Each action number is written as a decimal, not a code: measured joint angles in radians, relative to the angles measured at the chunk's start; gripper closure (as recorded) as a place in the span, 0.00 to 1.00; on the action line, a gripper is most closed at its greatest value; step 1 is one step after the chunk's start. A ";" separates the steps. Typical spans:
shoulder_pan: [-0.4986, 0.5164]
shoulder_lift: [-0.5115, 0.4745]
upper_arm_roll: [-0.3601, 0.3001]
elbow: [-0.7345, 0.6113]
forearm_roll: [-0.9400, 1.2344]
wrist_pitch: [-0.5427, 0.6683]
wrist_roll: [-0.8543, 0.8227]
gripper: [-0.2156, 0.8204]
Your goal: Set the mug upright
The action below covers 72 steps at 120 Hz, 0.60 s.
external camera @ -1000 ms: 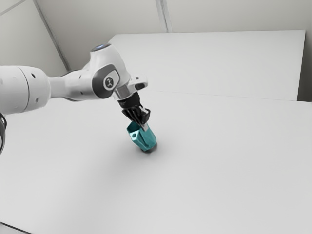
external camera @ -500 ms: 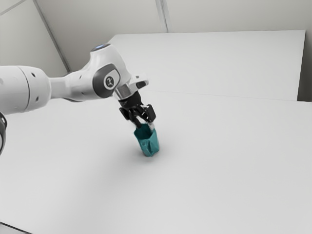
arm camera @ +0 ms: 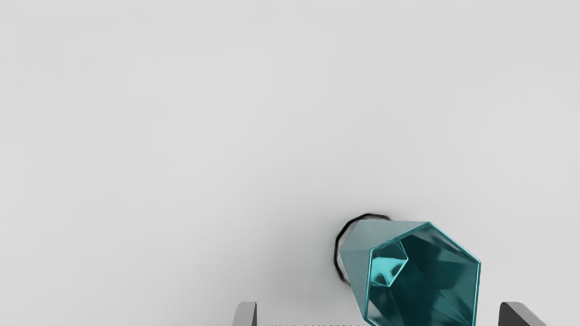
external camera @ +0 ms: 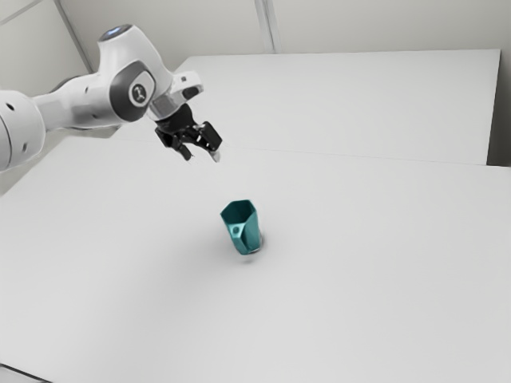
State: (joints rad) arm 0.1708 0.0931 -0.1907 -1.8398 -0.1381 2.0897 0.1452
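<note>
The teal faceted mug (external camera: 248, 233) stands upright on the white table in the exterior view, its opening facing up. My gripper (external camera: 203, 156) is above it and toward the exterior view's left, well apart from it. In the wrist view I look down into the hollow of the mug (arm camera: 421, 276), whose rim is between the lines of the two fingers but far below them. The gripper (arm camera: 378, 313) is open, its fingertips wide apart and holding nothing.
A broad white table (external camera: 359, 271) extends around the mug. Behind it rises a white panel (external camera: 343, 104), with pale walls beyond.
My gripper has let go of the mug, then lifted up and back toward the exterior view's left. The mug has gone from leaning to standing upright, its opening turned up.
</note>
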 joint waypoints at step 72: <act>-0.003 0.000 0.038 0.267 0.123 -0.274 0.091 0.21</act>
State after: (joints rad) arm 0.1674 0.0927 -0.1532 -1.5732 -0.0150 1.8153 0.2358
